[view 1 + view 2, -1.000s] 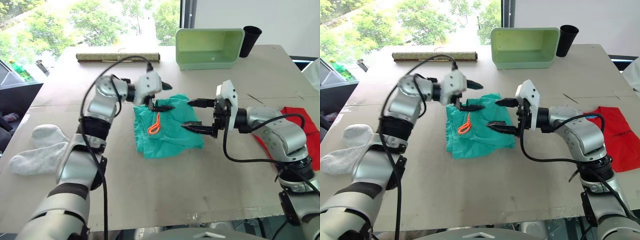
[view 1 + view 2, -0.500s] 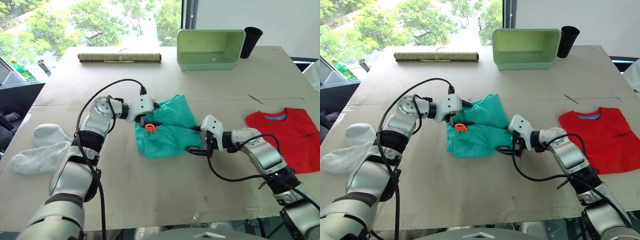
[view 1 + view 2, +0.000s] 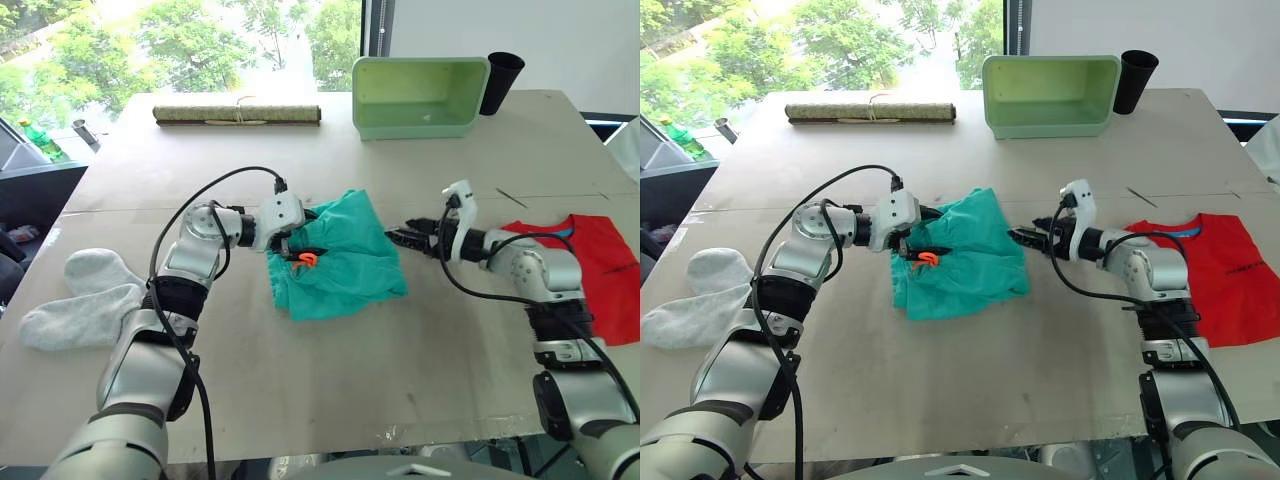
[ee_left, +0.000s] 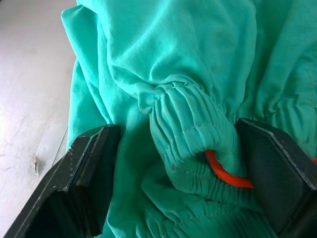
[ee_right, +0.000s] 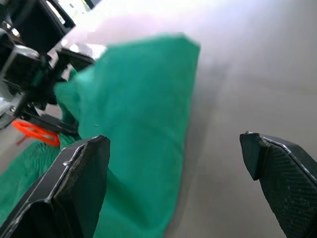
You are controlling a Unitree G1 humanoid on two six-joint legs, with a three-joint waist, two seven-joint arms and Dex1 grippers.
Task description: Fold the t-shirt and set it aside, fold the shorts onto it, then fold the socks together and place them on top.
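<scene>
The teal shorts (image 3: pixel 345 265) lie bunched at the table's middle, their orange drawstring (image 3: pixel 306 259) showing at the waistband. My left gripper (image 3: pixel 303 247) is low on that waistband, open, its two fingers straddling the gathered elastic (image 4: pixel 193 124). Just off the shorts' right edge my right gripper (image 3: pixel 402 238) hovers open with nothing between its fingers; its wrist view looks at the shorts (image 5: pixel 138 124) ahead. The red t-shirt (image 3: pixel 605 265) lies flat at the far right, partly behind my right arm. Both grey socks (image 3: pixel 85 300) rest at the table's left side.
A pale green bin (image 3: pixel 420 95) and a black cup (image 3: pixel 500 82) stand at the table's back. A rolled mat (image 3: pixel 237 114) lies at the back left. Bare tabletop (image 3: pixel 330 380) stretches in front of the shorts to the near edge.
Both grippers came down from above the shorts. The left one settled on the waistband. The right one dipped to the shorts' near right corner, then drew back to the right edge.
</scene>
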